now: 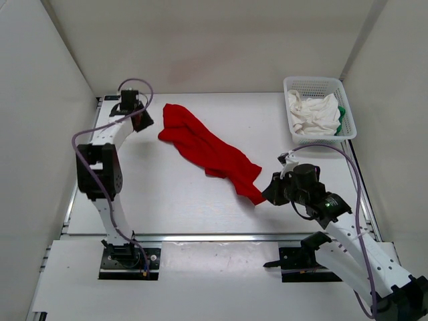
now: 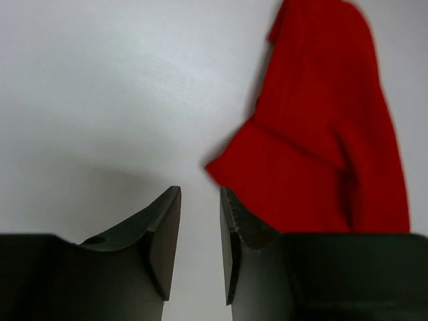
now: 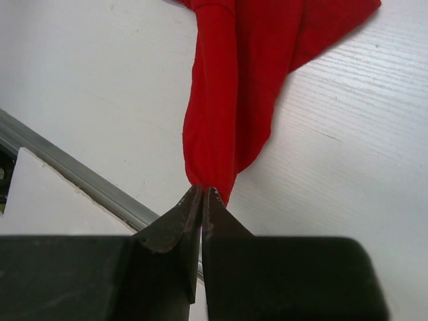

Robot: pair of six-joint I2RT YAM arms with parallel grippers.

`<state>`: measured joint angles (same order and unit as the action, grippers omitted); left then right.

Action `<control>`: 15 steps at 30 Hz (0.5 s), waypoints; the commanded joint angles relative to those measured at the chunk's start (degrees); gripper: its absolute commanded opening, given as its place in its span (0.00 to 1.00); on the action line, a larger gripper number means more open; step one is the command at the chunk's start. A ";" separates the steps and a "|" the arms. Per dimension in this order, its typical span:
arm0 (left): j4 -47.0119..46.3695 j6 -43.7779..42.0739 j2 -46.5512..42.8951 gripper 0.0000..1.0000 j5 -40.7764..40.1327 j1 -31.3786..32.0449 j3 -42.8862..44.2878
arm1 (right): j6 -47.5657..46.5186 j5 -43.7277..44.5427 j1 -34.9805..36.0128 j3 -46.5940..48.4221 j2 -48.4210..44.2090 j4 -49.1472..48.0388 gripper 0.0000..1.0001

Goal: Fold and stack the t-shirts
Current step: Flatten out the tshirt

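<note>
And we were right at the start of this one! The red t-shirt [image 1: 207, 150] was out of the basket [image 1: 313, 83], crumpled into a long diagonal rope on the desk [image 1: 167, 200]. It ran from well off to the basket's left down to a spot nearer the arm bases than the basket, just off its front-left corner. We saw no fold in it, no flat panel, and no stack anywhere. The white t-shirt [image 1: 311, 114] sat bunched inside the basket. The green t-shirt [image 1: 342, 119] showed only as a sliver against the basket's right wall, tucked beside the white one. By our reckoning nothing was finished: one shirt was out and needed spreading flat, two were not yet lifted out, and all three were left to fold and pile.

Now the claws! The right claw [image 3: 202, 192] was pinched tight on the end of the red t-shirt nearer the basket, with the cloth gathered to a point between its tips and fanning away from them. The left claw [image 2: 200, 194] was over at the shirt's other end, the one farthest from the basket. Its jaws stood parted by a narrow gap, with bare desk showing through and nothing held. The red hem lay just beside that claw; whether it touched, we couldn't tell.
</note>
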<state>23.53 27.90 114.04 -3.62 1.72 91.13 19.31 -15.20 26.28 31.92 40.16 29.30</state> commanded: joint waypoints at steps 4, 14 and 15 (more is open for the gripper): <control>-10.69 4.18 -10.68 0.45 3.52 0.21 -17.37 | -0.85 -0.97 1.40 1.21 -2.19 -2.40 0.00; -21.15 13.41 -2.07 0.63 12.05 0.13 -20.12 | 0.46 -1.23 2.11 0.16 -1.05 -3.28 0.00; -21.76 14.19 -1.37 0.62 12.40 -0.31 -19.77 | 0.12 -1.32 2.28 0.42 -0.53 -3.54 0.00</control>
<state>7.35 38.28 112.90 5.17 2.00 70.91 19.38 -15.99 28.12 31.92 38.98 28.84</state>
